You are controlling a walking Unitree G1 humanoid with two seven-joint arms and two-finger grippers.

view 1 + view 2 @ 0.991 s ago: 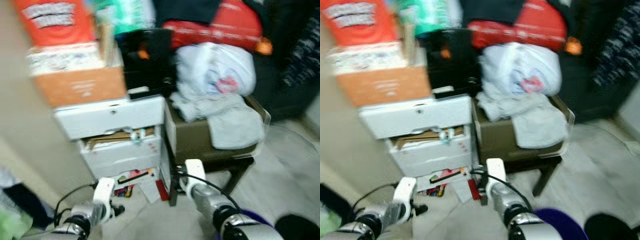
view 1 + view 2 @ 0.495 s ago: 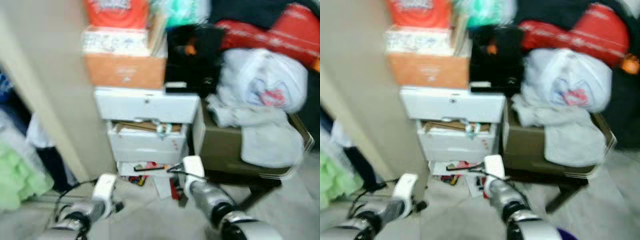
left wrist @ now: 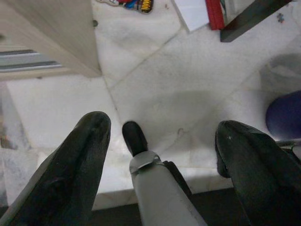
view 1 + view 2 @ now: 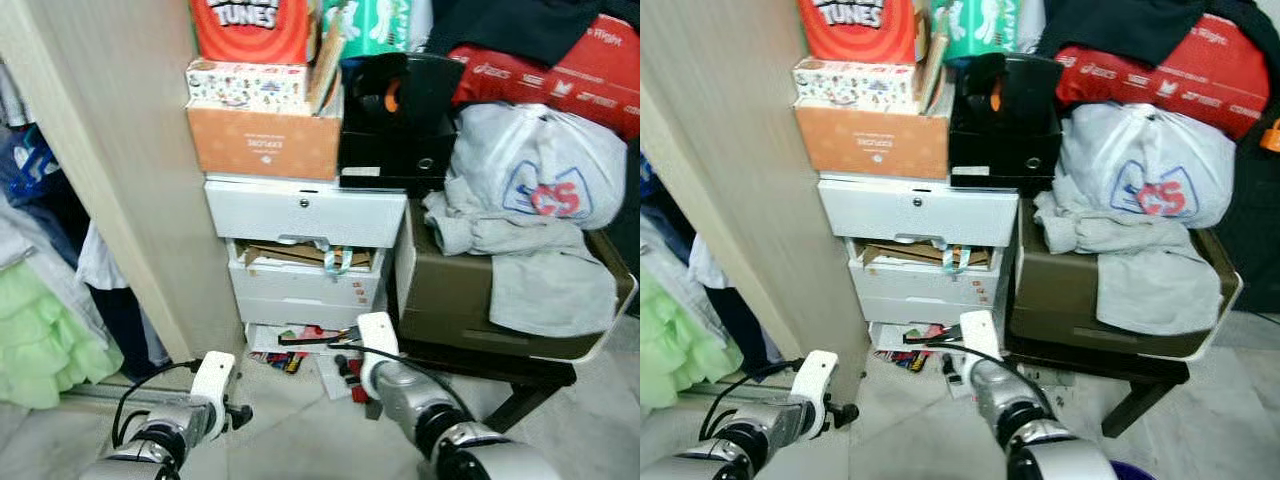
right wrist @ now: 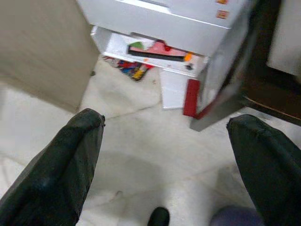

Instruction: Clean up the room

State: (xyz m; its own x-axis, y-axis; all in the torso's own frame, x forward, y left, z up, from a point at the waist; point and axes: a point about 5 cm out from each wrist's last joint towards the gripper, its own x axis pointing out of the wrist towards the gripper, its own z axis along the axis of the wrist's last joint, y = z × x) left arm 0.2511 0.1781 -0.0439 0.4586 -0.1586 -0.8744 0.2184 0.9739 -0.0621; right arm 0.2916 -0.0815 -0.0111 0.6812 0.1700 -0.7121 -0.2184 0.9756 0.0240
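1. The left end effector [image 3: 160, 136] hangs low at about 7 o'clock in the head view, its two black fingers [image 3: 80, 155] spread wide with nothing between them, above bare pale floor [image 3: 188, 84].

2. The right end effector [image 5: 164, 155] sits near 6 o'clock, likewise splayed open and empty, and looks toward the foot of the white drawer unit [image 4: 300, 250].

3. The clutter to tidy lies at roughly 12 o'clock from the right end effector: a red book [image 5: 190, 98] leaning by a dark stool leg, a white sheet of paper [image 5: 171, 89] flat on the floor, and small bright toys [image 5: 129, 68] spilling from under the lowest drawer (what exactly they are is too small to tell).

4. Further out, the middle drawer [image 4: 305, 262] stands ajar with cardboard and a ribbon poking out; on top of the unit sit an orange box [image 4: 265, 140] and a black file box [image 4: 395, 120].

5. At 2 o'clock a stool [image 4: 470, 300] carries grey clothes [image 4: 530, 270] and a white plastic bag [image 4: 540, 175]; a wooden wardrobe panel [image 4: 120, 150] rises at 10 o'clock.

6. The step in hand looks like turning left, toward the open wardrobe. To tidy the floor litter well, I would stop short of the papers so the feet do not tread on them, bend squarely toward the red book, and take it by its free upper edge, since it stands proud of the floor and gives the fingers purchase.
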